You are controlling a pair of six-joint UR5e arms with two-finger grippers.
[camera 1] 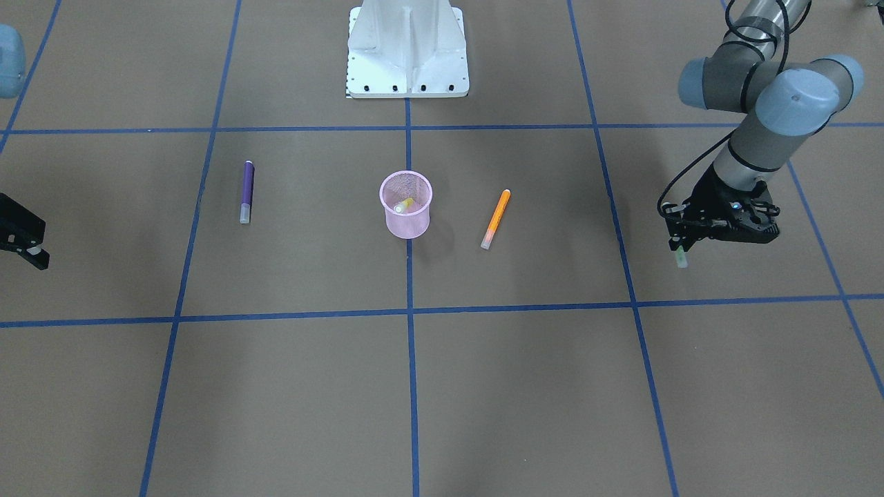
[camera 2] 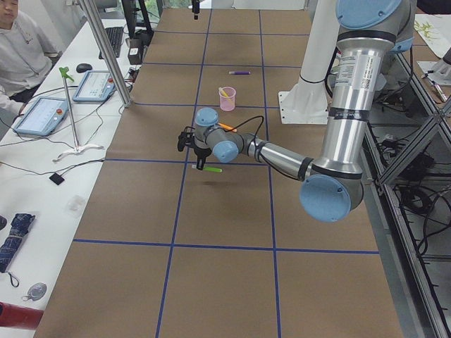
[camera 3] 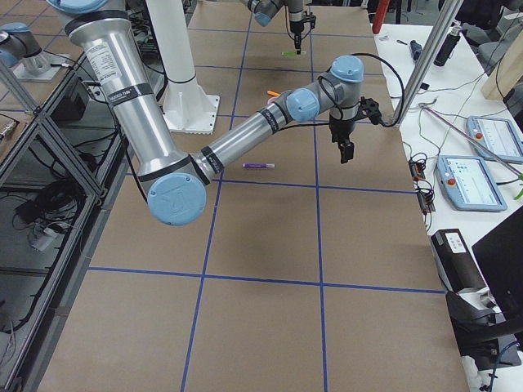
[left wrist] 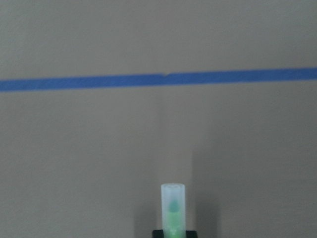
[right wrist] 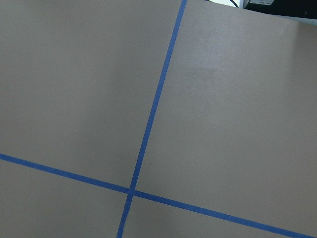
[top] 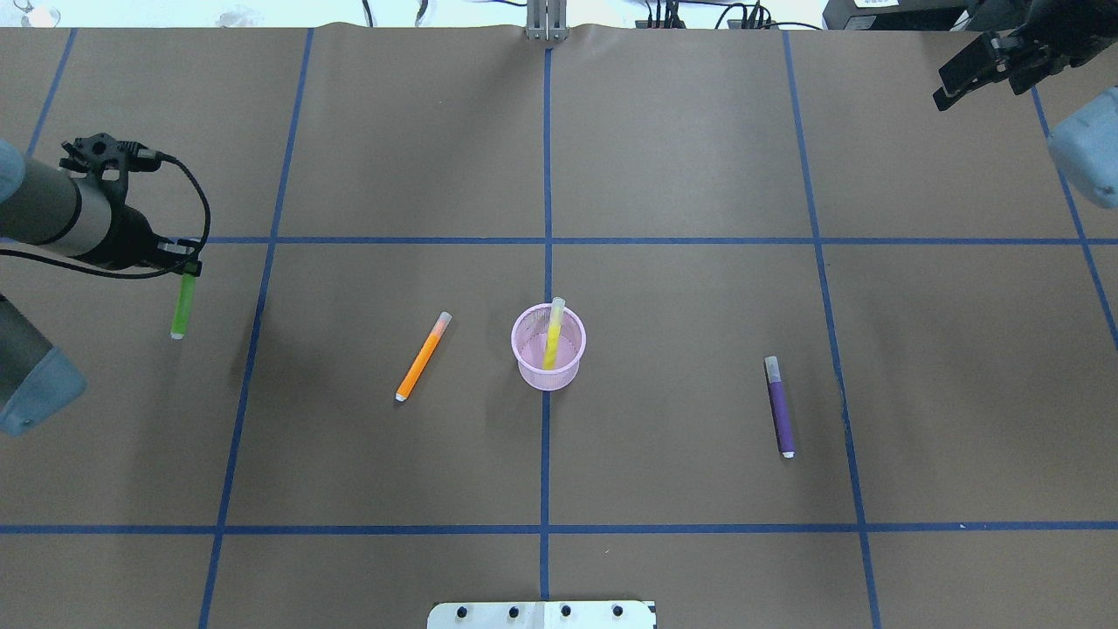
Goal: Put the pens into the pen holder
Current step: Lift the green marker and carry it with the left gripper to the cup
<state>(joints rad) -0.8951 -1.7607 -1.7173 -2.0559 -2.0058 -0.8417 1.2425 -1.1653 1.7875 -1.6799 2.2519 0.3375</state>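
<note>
Nearest the robot, on the right, the purple pen (top: 779, 409) is being left flat on the brown table (top: 681, 175), well apart from the other things. Slightly farther out, at the middle, the pink pen holder (top: 548, 371) is being kept upright on a blue tape line (top: 545, 480). The yellow pen (top: 553, 336) is being propped inside it, with its pale cap above the rim. To its left, near but apart, the orange pen (top: 423, 356) is being left lying aslant. Farther left, the green pen (top: 181, 307) is being clamped near its pale cap by the left gripper (top: 186, 269) and held clear of the table. At the far right, the right gripper (top: 961, 79) is being held above the table. Nothing is being seen in it, and it is parted wide.
</note>
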